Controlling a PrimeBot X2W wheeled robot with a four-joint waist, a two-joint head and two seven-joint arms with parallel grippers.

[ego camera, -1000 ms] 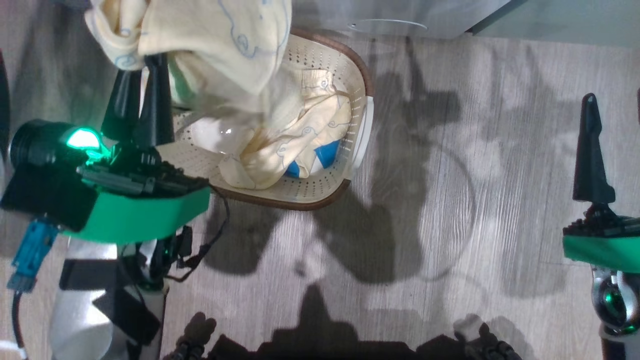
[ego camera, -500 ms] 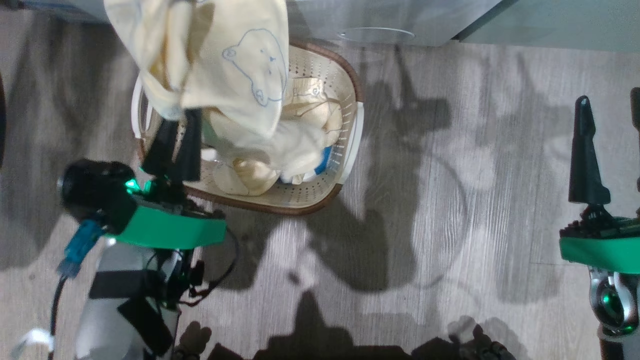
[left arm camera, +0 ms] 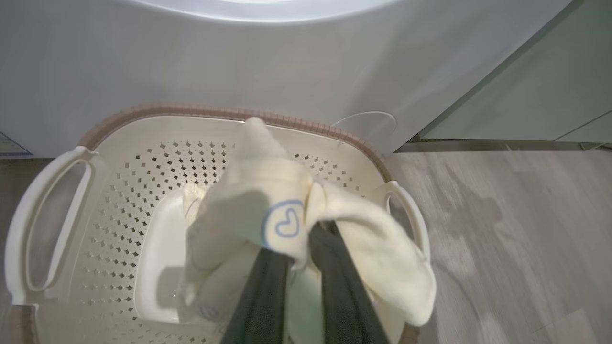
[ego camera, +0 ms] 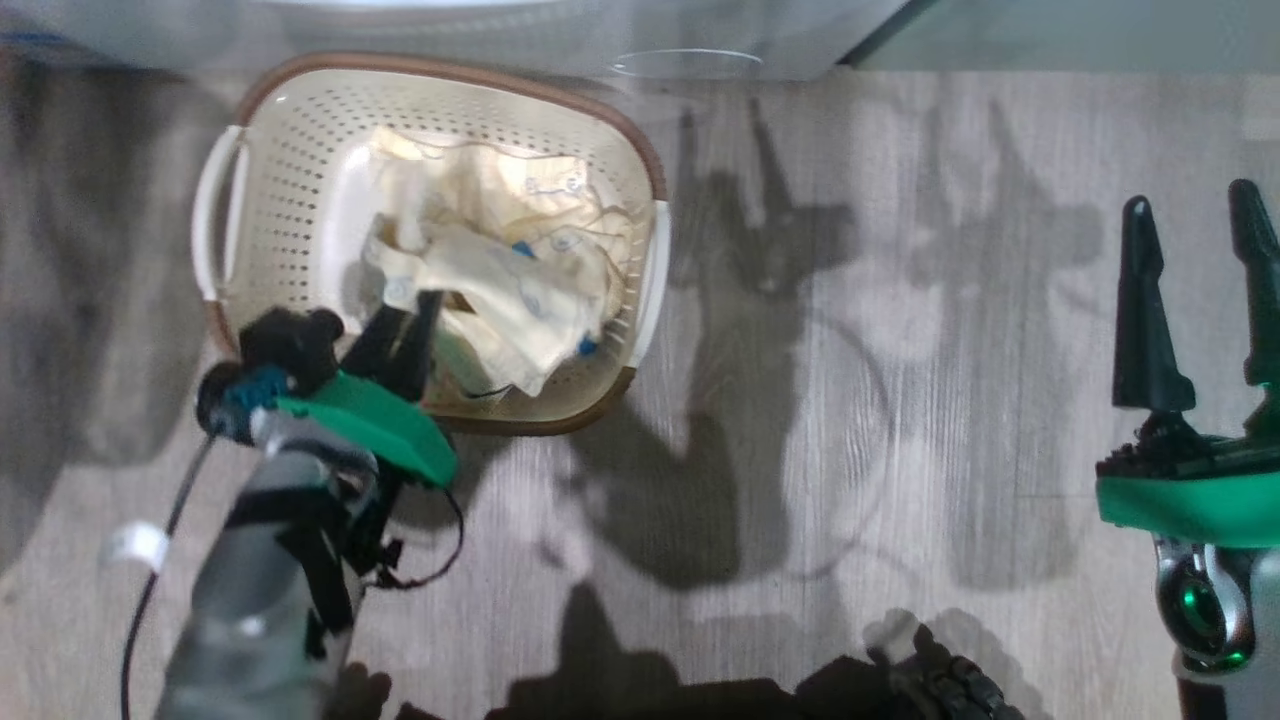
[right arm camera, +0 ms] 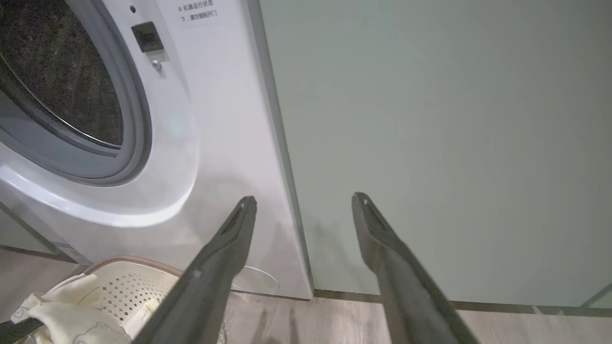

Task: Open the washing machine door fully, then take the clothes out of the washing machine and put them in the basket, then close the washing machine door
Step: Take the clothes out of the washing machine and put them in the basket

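Clothes (ego camera: 500,270) within basket (ego camera: 450,70) rim, left pincer (ego camera: 408,312) gripping

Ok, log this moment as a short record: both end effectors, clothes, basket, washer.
left end effector: shut on clothes, reaching into the basket
right end effector: open, empty, pointing at washer and cabinet
clothes: pale yellow, part pinched, the rest heaped in the basket
basket: on the floor, just in front of the washer
washer: drum mouth uncovered
stage: clothes not yet released; door not yet closed
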